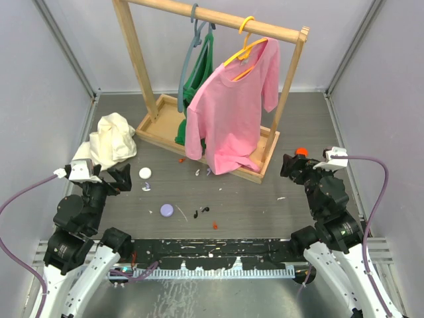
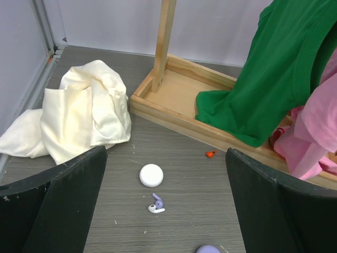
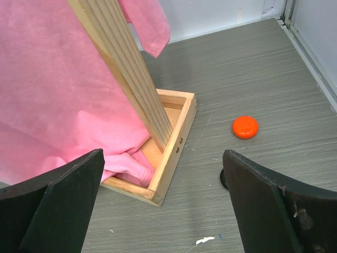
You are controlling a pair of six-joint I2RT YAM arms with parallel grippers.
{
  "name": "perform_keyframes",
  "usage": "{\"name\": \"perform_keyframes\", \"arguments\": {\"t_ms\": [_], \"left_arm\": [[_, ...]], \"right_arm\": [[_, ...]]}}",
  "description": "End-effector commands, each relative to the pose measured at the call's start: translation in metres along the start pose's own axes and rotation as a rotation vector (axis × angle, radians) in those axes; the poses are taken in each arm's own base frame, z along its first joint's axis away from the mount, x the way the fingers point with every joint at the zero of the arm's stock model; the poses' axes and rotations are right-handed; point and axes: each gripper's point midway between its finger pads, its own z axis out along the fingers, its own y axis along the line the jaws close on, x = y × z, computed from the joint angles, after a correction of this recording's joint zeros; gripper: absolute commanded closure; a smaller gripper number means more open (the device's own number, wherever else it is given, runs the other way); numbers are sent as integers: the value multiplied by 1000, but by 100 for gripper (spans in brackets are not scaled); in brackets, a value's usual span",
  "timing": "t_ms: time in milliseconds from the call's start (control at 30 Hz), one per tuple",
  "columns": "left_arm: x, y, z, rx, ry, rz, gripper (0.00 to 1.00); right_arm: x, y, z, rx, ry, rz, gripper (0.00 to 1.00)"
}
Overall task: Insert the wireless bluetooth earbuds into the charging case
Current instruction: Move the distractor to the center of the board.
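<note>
The left claw (image 1: pixel 122 177) hovered above the left side of the surface (image 1: pixel 265 199) with its fingers spread wide apart and nothing between them. A crumpled cream cloth (image 1: pixel 109 139) lay at 11 o'clock from this claw.

A white round disc (image 1: pixel 145 173) rested on the surface at 3 o'clock from the left claw. 2 earbuds, 1 lilac and 1 white, lay just beside it at 6 o'clock, apart from it. A lilac round disc (image 1: pixel 167 210) lay at 5 o'clock from the earbuds, near but not touching. Which of the 2 discs was the charging case could not be told. Small black pieces (image 1: pixel 202 212) lay at 3 o'clock from the lilac disc; their type was too small to tell.

A wooden rack (image 1: pixel 159 126) stood at the far centre. A green garment (image 1: pixel 199 73) hung on a grey hanger (image 1: pixel 189 59), and a pink shirt (image 1: pixel 235 106) hung on a yellow hanger (image 1: pixel 246 46) at its 3 o'clock side.

The right claw (image 1: pixel 289 165) hovered near the rack's right end, fingers fully apart and holding nothing. An orange disc (image 1: pixel 301 152) lay at 1 o'clock from it.
</note>
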Motion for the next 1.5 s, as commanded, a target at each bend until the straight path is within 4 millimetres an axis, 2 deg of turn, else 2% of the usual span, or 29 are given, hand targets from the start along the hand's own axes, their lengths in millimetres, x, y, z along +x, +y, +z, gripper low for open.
{"name": "perform_keyframes", "arguments": {"t_ms": [0,200,300,567,833,1067,1167,1233,1467], "left_arm": [[-13,-5,2,19,-47,-17,2],[-13,-6,2,26,-45,-18,2],[-13,-6,3,27,-46,-17,2],[-11,-7,4,28,-36,-15,2],[-14,-4,0,19,-57,-20,2],[-14,-6,0,30,-55,-21,2],[-14,-6,-1,34,-58,-23,2],[-14,-7,-1,35,-60,-23,2],[-13,-7,-1,39,-55,-22,2]], "right_arm": [[-18,7,-2,-29,-58,23,0],[-9,17,-1,-83,-22,30,0],[2,26,3,-119,28,37,0],[45,57,16,-232,233,65,0],[107,78,20,-282,472,140,0],[155,105,17,-311,572,146,0],[169,113,19,-309,582,124,0],[180,112,24,-282,579,113,0],[197,122,45,-269,545,119,0]]}}
